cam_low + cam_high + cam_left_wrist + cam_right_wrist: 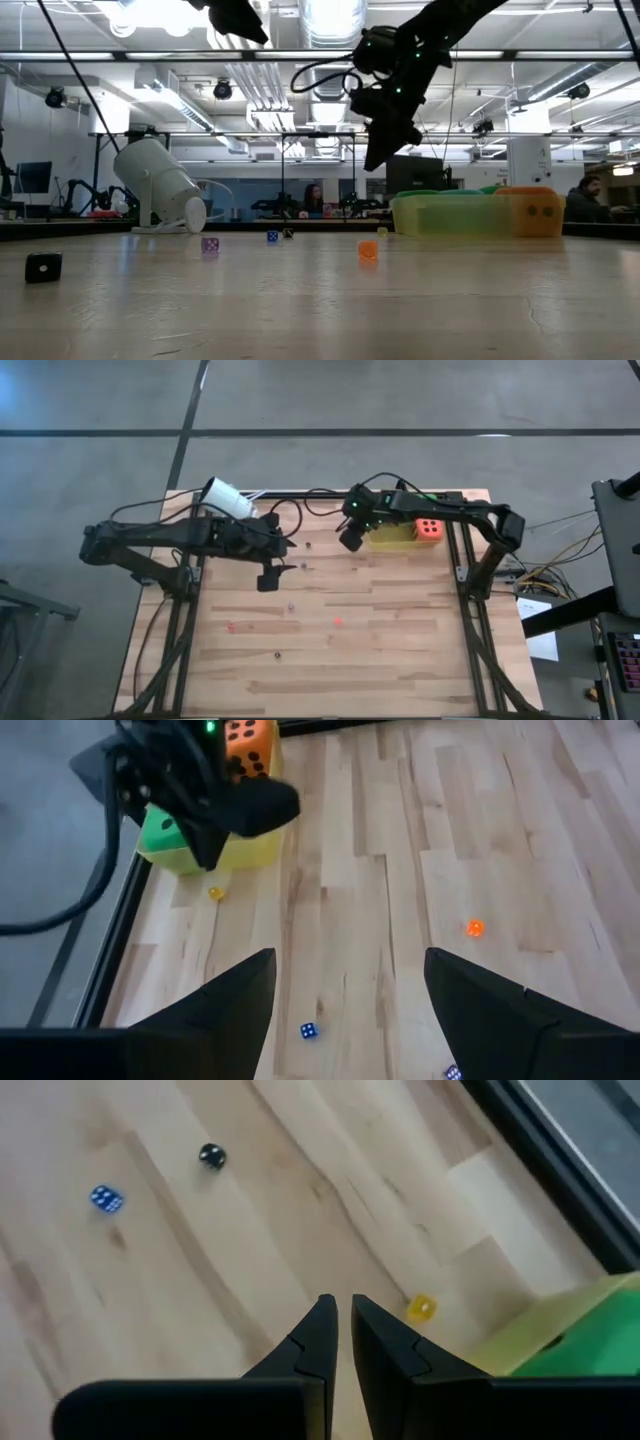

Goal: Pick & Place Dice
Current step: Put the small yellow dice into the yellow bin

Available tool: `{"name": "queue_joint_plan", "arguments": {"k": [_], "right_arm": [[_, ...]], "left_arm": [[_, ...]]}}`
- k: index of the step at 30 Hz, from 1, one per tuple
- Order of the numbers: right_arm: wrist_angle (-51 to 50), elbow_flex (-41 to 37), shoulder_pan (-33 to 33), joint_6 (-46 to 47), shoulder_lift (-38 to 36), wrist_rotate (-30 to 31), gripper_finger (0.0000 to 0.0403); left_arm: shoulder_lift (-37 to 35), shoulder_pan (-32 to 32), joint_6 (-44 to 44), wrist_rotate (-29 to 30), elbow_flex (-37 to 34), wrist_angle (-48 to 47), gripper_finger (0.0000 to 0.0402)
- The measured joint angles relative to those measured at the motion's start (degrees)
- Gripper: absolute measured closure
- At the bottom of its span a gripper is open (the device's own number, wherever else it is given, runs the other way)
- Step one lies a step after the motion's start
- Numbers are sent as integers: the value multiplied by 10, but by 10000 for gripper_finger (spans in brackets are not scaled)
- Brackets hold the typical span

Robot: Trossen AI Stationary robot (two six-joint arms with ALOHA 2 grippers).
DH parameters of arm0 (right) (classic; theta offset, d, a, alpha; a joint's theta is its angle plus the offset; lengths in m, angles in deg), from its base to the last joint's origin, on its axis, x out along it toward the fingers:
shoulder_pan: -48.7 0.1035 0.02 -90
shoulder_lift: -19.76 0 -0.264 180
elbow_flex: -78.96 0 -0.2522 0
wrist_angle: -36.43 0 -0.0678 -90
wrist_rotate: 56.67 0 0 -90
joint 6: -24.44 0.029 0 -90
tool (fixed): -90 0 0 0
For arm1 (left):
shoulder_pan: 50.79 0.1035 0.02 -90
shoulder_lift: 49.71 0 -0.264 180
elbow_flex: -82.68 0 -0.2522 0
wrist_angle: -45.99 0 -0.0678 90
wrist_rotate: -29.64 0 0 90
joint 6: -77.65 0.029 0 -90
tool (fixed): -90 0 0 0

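A: Where are the big dice?

B: In the yellow-green tray [385, 540] at the far right of the wooden table [400, 650]. The orange-red die [429, 531] sits at its right end and a bright green die [160, 828] at the other. The right arm covers the rest of the tray, so I cannot tell whether more lie in it.

A: And the right gripper [340, 1325]?

B: It hangs above the table just beside the tray's left end, fingers pressed together with nothing between them. A tiny yellow die [421, 1308] lies on the wood below it.

A: The left one?

B: The left gripper [350, 995] hovers over the table's far left-centre, fingers spread wide and empty, near a white cup [229, 497] lying on its side.

A: Anything else on the table?

B: Small dice scattered about: a blue die [309, 1031], an orange die [474, 928], a black die [211, 1156], and a purple one [210, 244].
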Motion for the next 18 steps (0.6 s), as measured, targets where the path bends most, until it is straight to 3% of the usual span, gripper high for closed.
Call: {"name": "queue_joint_plan", "arguments": {"k": [11, 18], "right_arm": [[-100, 80, -19, 5, 95, 0, 371], [-127, 134, -29, 34, 148, 0, 331]], "left_arm": [[-17, 0, 6, 0, 0, -18, 142], [-22, 0, 19, 0, 0, -18, 146]]}}
